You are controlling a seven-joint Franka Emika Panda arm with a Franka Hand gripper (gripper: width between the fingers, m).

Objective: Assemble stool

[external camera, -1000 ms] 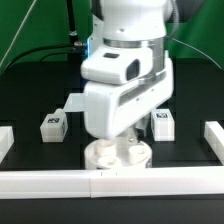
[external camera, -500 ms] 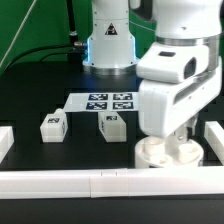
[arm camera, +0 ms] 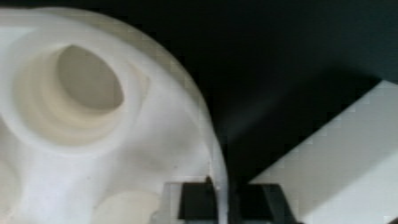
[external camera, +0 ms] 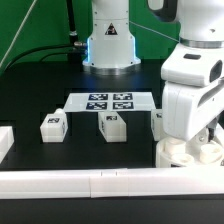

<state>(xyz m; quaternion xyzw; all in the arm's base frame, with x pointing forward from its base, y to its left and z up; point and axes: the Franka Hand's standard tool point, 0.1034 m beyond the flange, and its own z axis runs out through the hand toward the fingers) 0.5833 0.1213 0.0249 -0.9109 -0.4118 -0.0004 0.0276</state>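
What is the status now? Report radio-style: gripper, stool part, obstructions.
Gripper shut on seat drum rim. Seat drum low at the exterior view's right, against front rail. White rail block close beside it; nearest loose leg apart.

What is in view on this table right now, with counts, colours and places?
seat: one, white, round, at the exterior view's front right, beside the front rail, under the arm.
legs: two in clear view, white with black-and-white tags, standing apart mid-table; a third may be hidden behind the arm.
marker board: one, white with four tags, flat behind the legs.
rails: white; a long one along the front edge, a short block at the exterior view's left.
table: one, black.
backdrop: one, green, behind the table.
arm: one, white, leaning over the seat.
gripper: one, dark fingers, shut on the seat's rim.
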